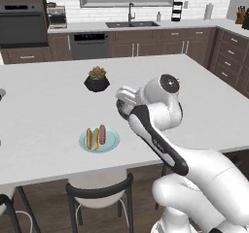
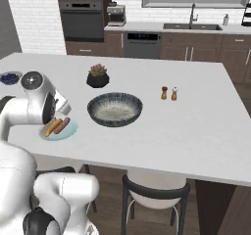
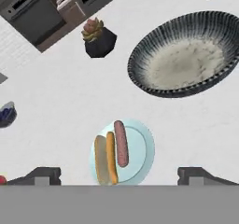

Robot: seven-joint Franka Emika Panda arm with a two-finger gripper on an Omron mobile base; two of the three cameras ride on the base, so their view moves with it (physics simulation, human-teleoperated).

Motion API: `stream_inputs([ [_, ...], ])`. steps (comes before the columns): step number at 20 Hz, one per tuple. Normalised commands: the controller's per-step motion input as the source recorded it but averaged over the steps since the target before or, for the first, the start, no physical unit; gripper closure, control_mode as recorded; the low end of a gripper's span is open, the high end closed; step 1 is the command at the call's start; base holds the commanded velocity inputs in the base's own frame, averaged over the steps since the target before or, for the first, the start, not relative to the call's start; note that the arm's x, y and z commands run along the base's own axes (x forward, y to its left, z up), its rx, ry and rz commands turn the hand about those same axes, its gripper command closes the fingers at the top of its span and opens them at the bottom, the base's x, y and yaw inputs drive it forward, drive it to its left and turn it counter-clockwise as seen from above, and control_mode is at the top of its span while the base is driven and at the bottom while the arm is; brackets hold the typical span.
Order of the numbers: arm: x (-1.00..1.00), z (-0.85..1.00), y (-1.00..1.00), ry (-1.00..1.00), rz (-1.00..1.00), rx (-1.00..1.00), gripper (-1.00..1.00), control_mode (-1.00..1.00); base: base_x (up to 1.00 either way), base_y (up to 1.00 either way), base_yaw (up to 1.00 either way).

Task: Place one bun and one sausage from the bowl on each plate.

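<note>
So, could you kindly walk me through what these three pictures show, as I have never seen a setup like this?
This is a simulated kitchen with a white robot arm on a base that can drive. Two pictures come from cameras on that base, behind the arm to its left and right. The third comes from a camera on the hand, looking down past its two dark fingers, which stand wide apart and hold nothing.

On the white island counter lie a wide dark bowl, now empty, and a pale teal plate carrying a bun and a sausage side by side. Beyond them stand a black plant pot, two small shakers and a little bowl of berries.
</note>
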Motion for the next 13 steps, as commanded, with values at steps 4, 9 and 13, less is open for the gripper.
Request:
stream_inputs([
  [4, -1.00, 1.00, -0.93, -0.58, 0.00, 0.24, -1.00, -1.00, 0.00, 0.00, 0.00],
  [9, -0.53, 0.47, -0.23, -0.48, -0.01, 0.02, -1.00, -1.00, 0.00, 0.00, 0.00],
  [13, 0.00, 0.00, -0.01, 0.00, 0.00, 0.00, -1.00, -1.00, 0.00, 0.00, 0.00],
])
